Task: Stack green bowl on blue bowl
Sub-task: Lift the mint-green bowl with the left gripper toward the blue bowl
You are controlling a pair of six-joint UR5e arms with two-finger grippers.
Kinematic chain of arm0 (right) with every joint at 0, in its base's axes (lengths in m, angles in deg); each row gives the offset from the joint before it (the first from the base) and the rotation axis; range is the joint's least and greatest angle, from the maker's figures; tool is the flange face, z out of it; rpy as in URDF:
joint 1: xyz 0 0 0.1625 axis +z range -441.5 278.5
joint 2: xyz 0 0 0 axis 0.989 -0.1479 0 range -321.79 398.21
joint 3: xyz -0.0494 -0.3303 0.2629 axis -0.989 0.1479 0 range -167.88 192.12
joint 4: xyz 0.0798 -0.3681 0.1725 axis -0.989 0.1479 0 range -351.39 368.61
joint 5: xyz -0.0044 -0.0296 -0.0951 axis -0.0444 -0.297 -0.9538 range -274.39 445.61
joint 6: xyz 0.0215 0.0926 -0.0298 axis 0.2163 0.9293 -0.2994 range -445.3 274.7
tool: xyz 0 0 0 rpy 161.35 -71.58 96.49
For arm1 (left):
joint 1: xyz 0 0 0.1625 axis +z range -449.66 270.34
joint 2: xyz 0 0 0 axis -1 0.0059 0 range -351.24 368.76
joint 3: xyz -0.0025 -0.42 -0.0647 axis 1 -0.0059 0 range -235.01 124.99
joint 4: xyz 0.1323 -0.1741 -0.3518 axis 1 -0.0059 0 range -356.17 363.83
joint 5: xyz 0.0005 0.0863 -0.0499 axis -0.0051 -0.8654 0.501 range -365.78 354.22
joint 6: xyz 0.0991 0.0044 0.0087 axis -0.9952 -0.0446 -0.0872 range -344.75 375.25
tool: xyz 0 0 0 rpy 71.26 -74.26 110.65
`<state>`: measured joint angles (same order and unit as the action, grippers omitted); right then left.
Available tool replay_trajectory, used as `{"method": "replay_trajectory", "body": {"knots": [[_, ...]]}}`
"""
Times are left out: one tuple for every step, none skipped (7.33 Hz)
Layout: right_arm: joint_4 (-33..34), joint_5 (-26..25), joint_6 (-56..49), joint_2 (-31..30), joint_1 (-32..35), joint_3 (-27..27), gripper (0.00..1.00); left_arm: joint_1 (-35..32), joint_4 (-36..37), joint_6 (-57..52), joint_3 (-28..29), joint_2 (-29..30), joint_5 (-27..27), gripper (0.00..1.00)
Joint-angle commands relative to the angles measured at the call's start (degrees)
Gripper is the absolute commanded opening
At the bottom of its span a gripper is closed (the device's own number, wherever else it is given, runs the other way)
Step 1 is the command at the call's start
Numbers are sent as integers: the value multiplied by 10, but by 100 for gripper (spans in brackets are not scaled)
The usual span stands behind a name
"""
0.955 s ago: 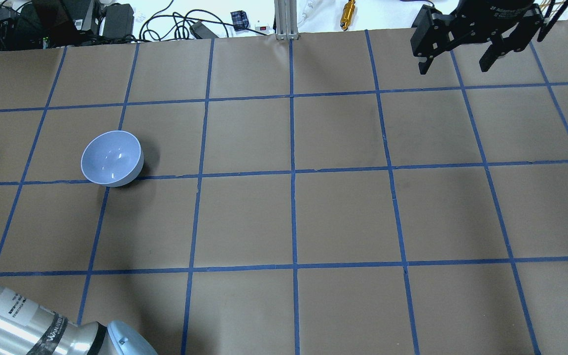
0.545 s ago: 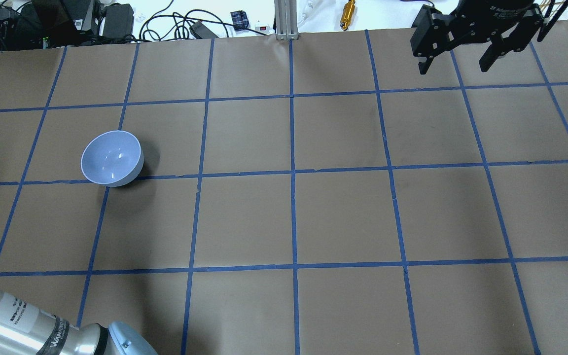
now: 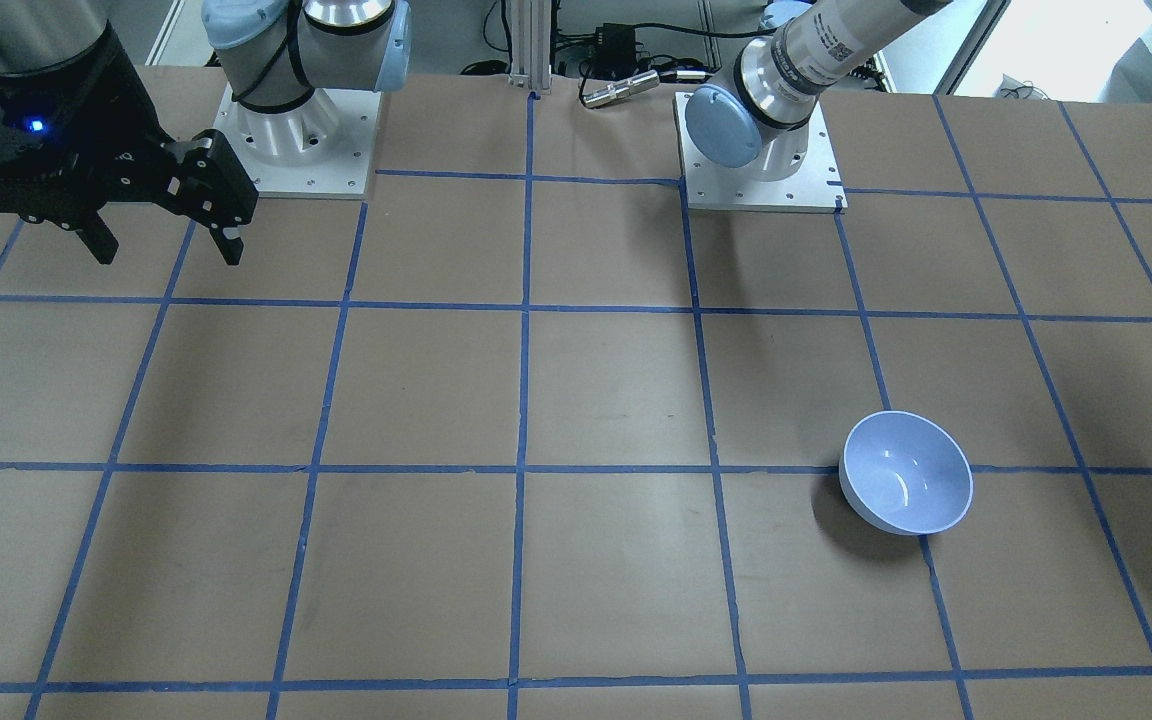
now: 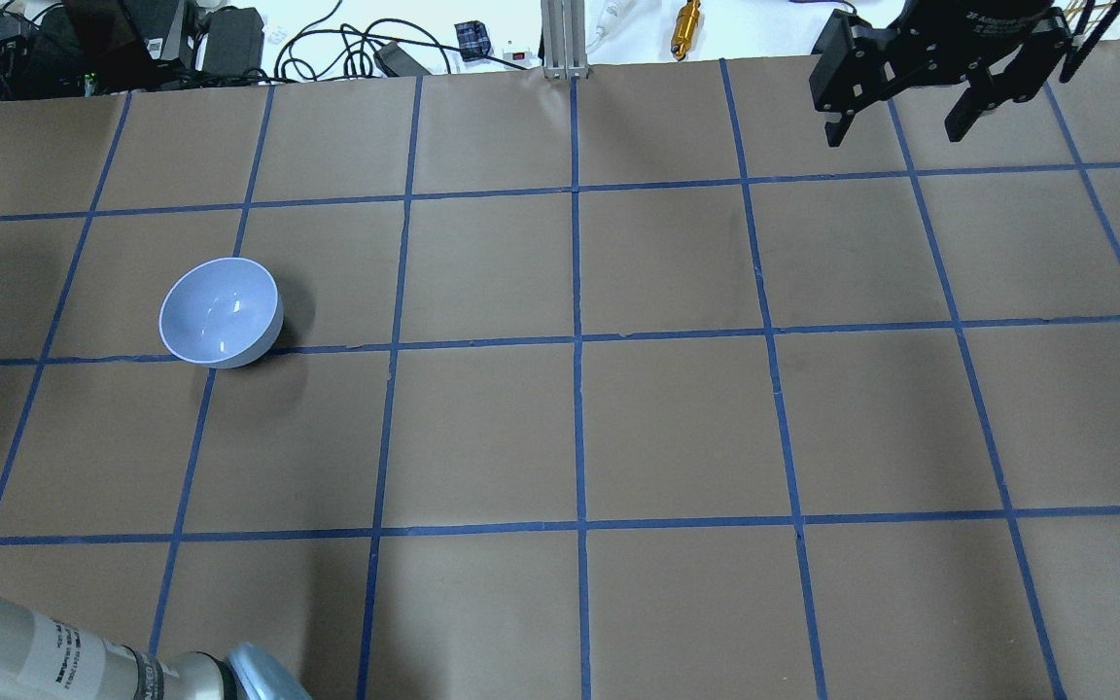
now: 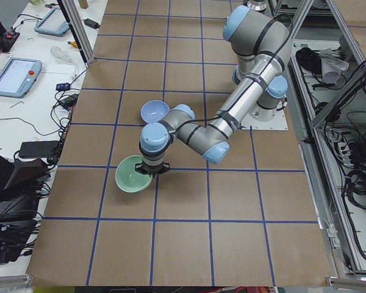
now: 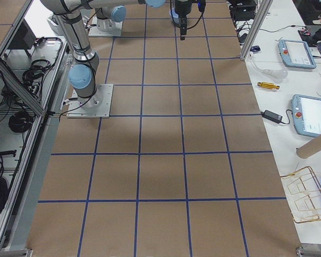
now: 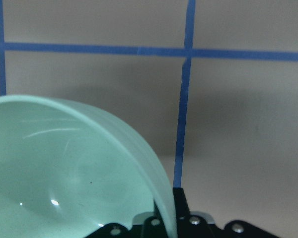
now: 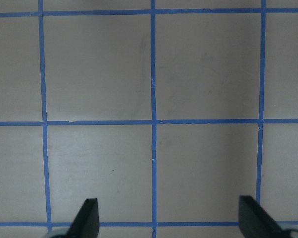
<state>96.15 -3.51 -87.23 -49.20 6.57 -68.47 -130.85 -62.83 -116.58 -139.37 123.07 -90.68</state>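
Starting close in, at the bottom edge of the left wrist view: left pincer [image 7: 161, 225], closed on the rim of the green bowl [image 7: 64, 168], one finger inside the wall and one outside by the look of it. Fills the lower left of that frame, tilted, with a soft shadow on the desk [image 7: 238, 124] beneath, so judged to be lifted clear rather than resting. Shows up again in the exterior left view, low and left of centre, hanging under that same pincer.

Looks glossy, smooth, thin-walled and rigid. Probably light, probably slick under the pads, and apt to swing or slip out of a one-sided rim pinch. Best held just there, at the rim, squeezed firmly but not hard; no handle or lip elsewhere to take. Worth keeping level and lowering gently: risk of chipping or skating, hard on hard.

Further out: blue bowl [image 4: 220, 313], upright and empty, left of centre in the overhead view, right at a blue tape line [image 4: 482, 341]. Well apart from the green one; stacking not yet done.

Farthest, upper right of the overhead view: right pincer [image 4: 895, 136], jaws spread wide, holding nothing, hovering above the desk.
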Motion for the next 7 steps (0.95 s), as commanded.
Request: {"method": "replay_trajectory", "body": {"knots": [[0,0,0,0,0,0,100,-55,0,115,-109,-106,-3,0],[0,0,1,0,0,0,100,-79,2,157,-155,-147,-3,0],[0,0,0,0,0,0,100,-129,2,216,-192,-191,-7,0],[0,0,1,0,0,0,100,-184,2,271,-219,-225,-13,0],[0,0,1,0,0,0,100,-224,2,308,-228,-234,-30,0],[0,0,1,0,0,0,100,-245,20,343,-250,-226,-31,0],[0,0,1,0,0,0,100,-259,67,353,-286,-212,-31,0]]}}
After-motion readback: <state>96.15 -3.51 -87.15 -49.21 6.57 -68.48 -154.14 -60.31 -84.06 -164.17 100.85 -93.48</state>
